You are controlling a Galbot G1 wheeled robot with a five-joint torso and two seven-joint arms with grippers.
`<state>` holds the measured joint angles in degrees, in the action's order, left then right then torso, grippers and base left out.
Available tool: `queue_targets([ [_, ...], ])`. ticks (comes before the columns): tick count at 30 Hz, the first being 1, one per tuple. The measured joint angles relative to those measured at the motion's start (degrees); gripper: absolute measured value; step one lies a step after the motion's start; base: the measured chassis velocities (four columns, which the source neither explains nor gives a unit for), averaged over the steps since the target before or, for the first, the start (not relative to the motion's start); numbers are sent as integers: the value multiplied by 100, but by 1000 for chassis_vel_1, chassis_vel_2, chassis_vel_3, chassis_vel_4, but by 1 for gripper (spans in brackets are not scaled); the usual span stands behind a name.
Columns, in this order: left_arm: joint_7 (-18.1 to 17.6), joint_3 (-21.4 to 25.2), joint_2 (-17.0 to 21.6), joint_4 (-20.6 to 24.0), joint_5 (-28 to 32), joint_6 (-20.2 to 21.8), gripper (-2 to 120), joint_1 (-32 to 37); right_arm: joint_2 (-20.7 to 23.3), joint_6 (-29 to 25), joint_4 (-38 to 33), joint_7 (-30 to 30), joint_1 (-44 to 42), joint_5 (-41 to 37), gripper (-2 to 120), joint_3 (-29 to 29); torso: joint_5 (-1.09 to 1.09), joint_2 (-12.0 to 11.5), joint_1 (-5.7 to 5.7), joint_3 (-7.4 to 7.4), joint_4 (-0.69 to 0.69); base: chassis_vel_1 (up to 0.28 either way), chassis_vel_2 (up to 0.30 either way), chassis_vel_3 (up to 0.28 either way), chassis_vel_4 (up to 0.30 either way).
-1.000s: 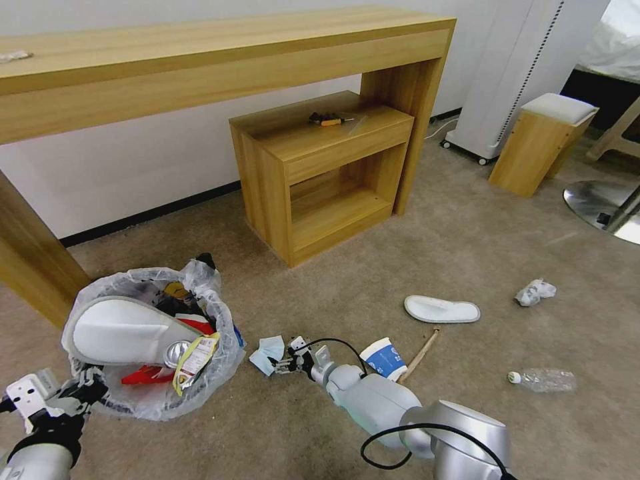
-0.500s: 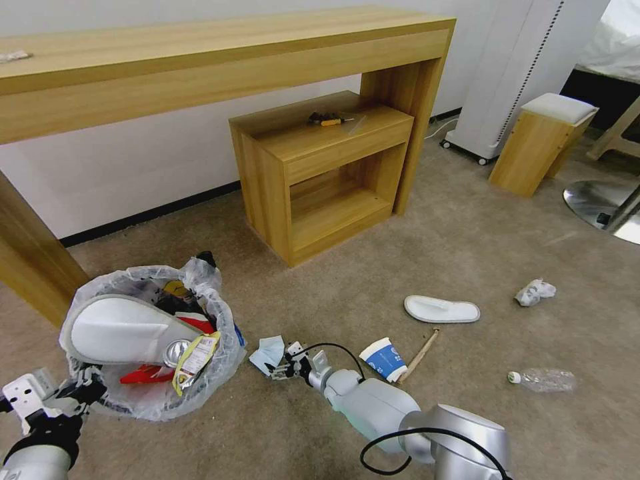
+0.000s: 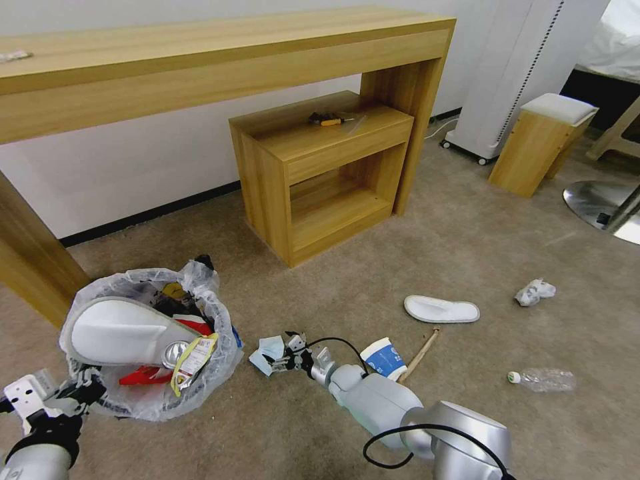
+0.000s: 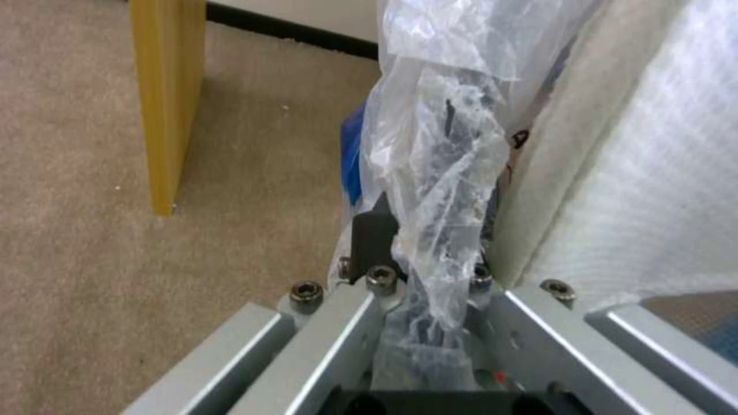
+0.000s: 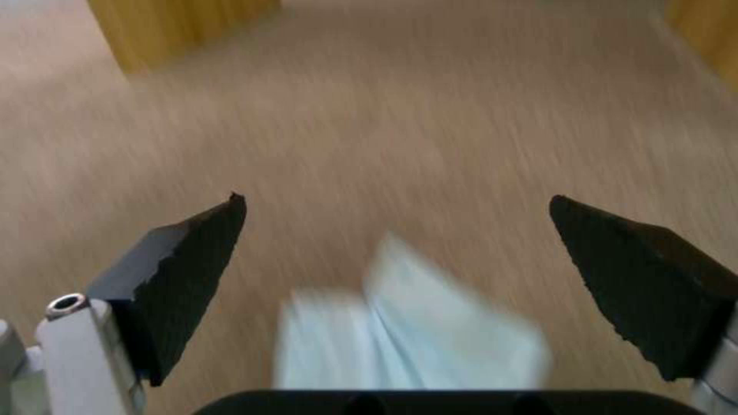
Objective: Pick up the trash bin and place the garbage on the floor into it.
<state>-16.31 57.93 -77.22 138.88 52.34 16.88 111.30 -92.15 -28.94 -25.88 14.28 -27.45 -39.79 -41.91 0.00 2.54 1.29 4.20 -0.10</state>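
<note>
Tissue [image 3: 268, 353], lower centre of frame: pale, soft, featherweight; best pinched mid-fold. Right hand [image 5: 396, 276] spread wide around it. Left hand [image 4: 423, 282], lower left, clamps the trash bin [image 3: 150, 393] by its crinkly liner.

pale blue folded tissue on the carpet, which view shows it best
The right wrist view: the pale blue folded tissue lies between the open right gripper's fingers. The head view shows it small, partly behind that gripper.
</note>
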Motion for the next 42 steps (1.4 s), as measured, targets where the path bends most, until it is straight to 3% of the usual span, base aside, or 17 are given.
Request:
queue_targets([
  [4,0,-20,69,-113,0,0,0,-54,138,-270,-381,-143,15,-50,100,-27,3,0,0,0,4,0,0,0,0],
  [6,1,-48,135,-234,-2,-1,0,-110,466,-475,-738,-338,48,-90,100,-10,-2,0,0,0,-1,0,0,0,0],
  [14,3,-91,284,-473,25,-1,0,-256,1367,-418,-1958,-664,0,-202,100,73,1,0,0,0,-1,0,0,0,0],
  [18,3,-108,305,-563,30,-1,0,-301,1610,-379,-2319,-708,-66,-256,100,113,1,0,0,0,-1,0,0,0,0],
  [42,36,-154,206,-715,-54,-7,0,-354,1633,-329,-2522,-795,-110,-272,100,140,1,0,0,0,0,0,0,0,0],
])
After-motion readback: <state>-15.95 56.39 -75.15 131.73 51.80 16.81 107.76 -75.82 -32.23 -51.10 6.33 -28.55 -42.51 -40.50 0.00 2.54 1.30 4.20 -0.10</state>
